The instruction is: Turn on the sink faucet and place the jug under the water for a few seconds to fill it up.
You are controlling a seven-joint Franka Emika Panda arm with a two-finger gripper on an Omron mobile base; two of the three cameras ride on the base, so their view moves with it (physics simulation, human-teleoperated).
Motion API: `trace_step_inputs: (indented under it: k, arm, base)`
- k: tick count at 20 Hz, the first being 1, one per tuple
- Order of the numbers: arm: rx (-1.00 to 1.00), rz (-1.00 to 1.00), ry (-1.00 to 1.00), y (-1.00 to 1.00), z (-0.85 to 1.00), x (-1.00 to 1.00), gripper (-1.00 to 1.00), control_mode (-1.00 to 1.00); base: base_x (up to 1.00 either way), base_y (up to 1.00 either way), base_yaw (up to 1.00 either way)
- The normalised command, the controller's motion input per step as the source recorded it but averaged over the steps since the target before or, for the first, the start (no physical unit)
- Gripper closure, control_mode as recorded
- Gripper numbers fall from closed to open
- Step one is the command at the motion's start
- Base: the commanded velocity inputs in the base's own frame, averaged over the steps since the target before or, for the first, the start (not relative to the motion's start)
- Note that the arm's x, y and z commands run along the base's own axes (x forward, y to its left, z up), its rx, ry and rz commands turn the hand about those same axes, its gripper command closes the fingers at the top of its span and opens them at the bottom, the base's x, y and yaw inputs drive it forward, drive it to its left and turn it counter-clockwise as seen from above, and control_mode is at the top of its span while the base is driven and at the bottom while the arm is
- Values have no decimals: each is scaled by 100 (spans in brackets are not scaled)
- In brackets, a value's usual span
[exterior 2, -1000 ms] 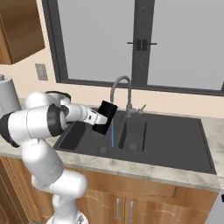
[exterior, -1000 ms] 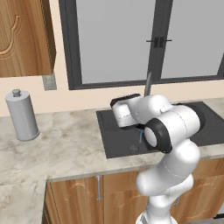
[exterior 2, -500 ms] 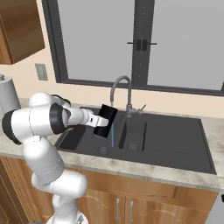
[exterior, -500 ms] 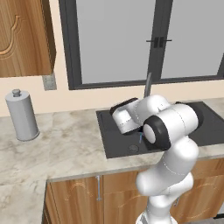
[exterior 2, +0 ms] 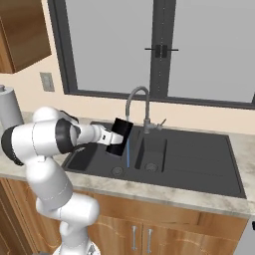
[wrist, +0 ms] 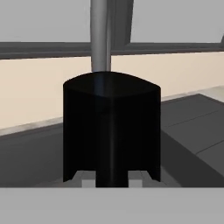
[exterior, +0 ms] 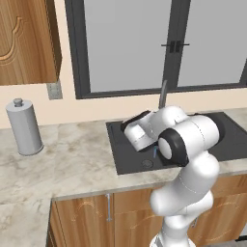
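Observation:
The black jug (exterior 2: 120,137) hangs tilted over the left basin of the dark sink (exterior 2: 199,162), just under the spout of the grey gooseneck sink faucet (exterior 2: 135,97). My gripper (exterior 2: 111,140) is shut on the jug from the left. A thin blue stream of water (exterior 2: 128,155) shows at the jug's right edge and falls into the basin. Whether it enters the jug I cannot tell. In the hand view the jug (wrist: 111,118) stands close in front of my gripper (wrist: 111,180), and the faucet (wrist: 99,35) rises behind it. From the left the faucet (exterior: 163,94) shows above my arm.
A grey metal canister (exterior: 24,126) with a knobbed lid stands on the marble counter (exterior: 72,159) at the left. A wood wall cabinet (exterior: 29,41) hangs above it. The window (exterior 2: 159,47) runs behind the sink. Cabinet doors sit below the counter's front edge.
The hand and the jug have sunk a little and shifted slightly right beneath the spout. The water keeps running and the grip is unchanged.

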Motion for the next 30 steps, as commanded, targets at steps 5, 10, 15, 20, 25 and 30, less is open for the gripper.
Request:
trace_step_inputs:
  k: [5,10,15,20,25,30]
  arm:
    - [-4,-1,-11,0,-3,6,100,-100]
    - [0,-1,-2,0,0,1,100,-100]
    - [-8,0,0,0,-6,6,100,-100]
    - [-8,-4,-4,0,-1,15,100,-100]
    - [-6,-5,-3,0,-3,26,100,-100]
    - [-3,-5,0,5,-16,18,100,-100]
  base:
    - [0,0,0]
    - [0,0,0]
    - [0,0,0]
    - [0,0,0]
    - [0,0,0]
    - [0,0,0]
